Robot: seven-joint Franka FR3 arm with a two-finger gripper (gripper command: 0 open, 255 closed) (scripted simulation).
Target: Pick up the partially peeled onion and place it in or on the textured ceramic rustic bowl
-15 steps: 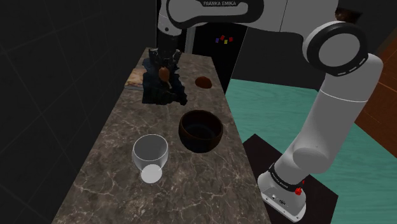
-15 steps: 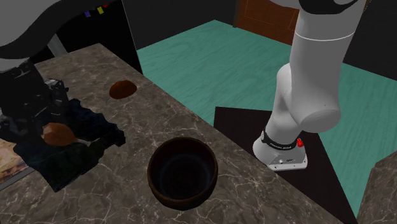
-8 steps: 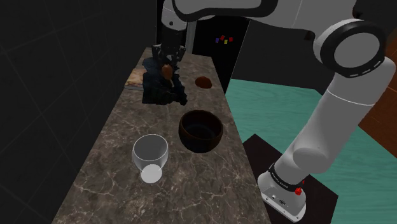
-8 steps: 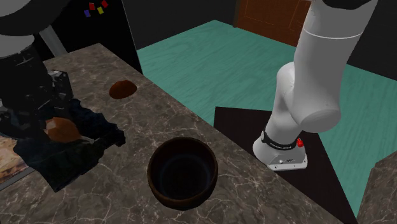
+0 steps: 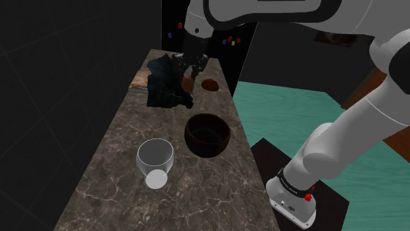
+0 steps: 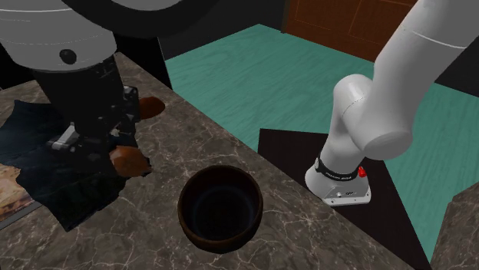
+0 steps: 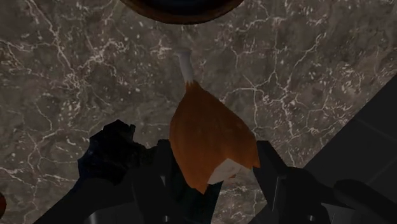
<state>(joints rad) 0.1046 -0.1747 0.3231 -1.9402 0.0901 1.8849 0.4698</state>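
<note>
Clasping orange-brown onion (image 7: 207, 133), pale stem tip, white peeled patch, black pincer (image 7: 213, 172)

Dim renders, sharp edges, black surroundings

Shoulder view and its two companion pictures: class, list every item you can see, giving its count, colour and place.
onion: 1, orange-brown with a pale stalk, clasped in the tool above the counter
bowl: 1, dark brown, mid-counter
glass cup: 1, clear, on the counter beside the bowl, toward the shoulder view's left
cloth: 1, blue-black, crumpled, at the counter's far end
small rounded lump: 1, reddish brown, on the counter beyond the bowl
counter: 1, grey-brown with white veins
floor: teal, beside the counter
arm: 1, white, rising from the stand
tool: 1, black, shut on the onion
</note>
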